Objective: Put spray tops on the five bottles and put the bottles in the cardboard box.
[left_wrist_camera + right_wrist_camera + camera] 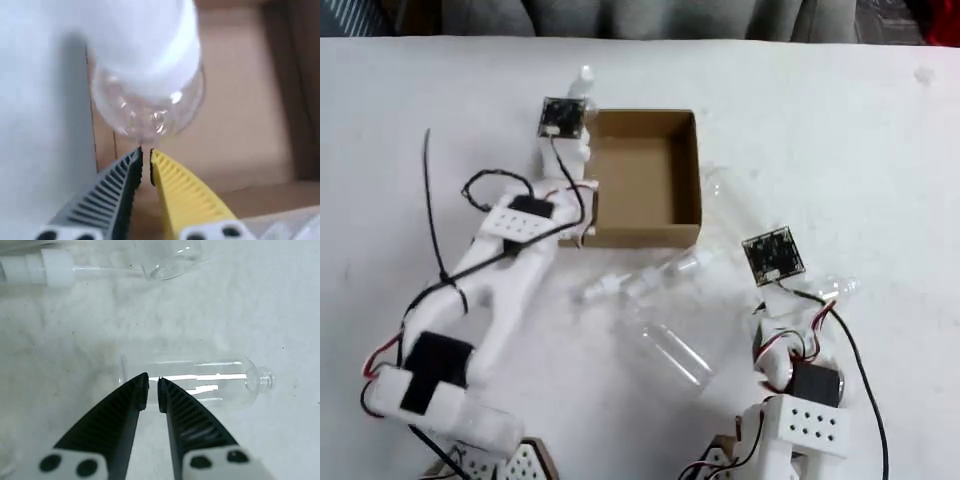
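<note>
Although the left gripper (146, 154) had its grey and yellow jaws pinched almost together, they clamped nothing. The tips sat just short of a clear bottle (150, 107) wearing a white spray top (145, 35). That bottle hung at the left wall of the cardboard box (685, 170); could not tell if it was inside or outside the wall. In the high view the box sat open at upper centre of the frame, and the left arm (510, 250) ran from lower left up to the box's left wall. The right gripper (152, 385) had its black jaws nearly closed too, gripping nothing, with the tips over an uncapped bottle (220, 380) lying on its side on the white table (280, 315). A loose-looking spray head (55, 262) with a thin tube lay near it. In the high view loose spray tops (650, 275) lay just below the box at frame centre, and another clear bottle (670, 350) lay at lower centre beside the right arm (800, 400).
</note>
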{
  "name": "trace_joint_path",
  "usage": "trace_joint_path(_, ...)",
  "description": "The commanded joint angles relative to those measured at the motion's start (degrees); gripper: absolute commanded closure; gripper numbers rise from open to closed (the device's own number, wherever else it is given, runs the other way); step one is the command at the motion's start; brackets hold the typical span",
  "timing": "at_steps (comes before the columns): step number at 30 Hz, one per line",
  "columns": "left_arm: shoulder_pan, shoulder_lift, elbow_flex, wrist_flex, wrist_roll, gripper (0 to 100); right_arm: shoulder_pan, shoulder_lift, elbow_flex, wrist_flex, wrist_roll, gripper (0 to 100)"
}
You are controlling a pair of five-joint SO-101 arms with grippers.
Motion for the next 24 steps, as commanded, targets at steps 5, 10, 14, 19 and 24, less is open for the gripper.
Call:
trace_joint_path(5,0.75,4.0,-5.36,-3.87,1.05,98,0.48,-0.04,1.14,0.04,0.7,98.1)
trace_joint_path(10,0.84,4.35,-4.92,-7.3,1.14,98,0.48,-0.04,1.14,0.04,0.7,98.1)
trace_joint_path(14,0.84,4.44,-4.84,-8.35,1.23,98,0.48,-0.04,1.14,0.04,0.79,98.1)
trace_joint_path(19,0.84,4.53,-4.84,-8.62,1.23,98,0.48,-0.04,1.14,0.04,0.79,98.1)
trace_joint_path(24,0.84,4.62,-4.84,-8.79,1.23,98,0.48,-0.04,1.14,0.13,0.79,98.1)
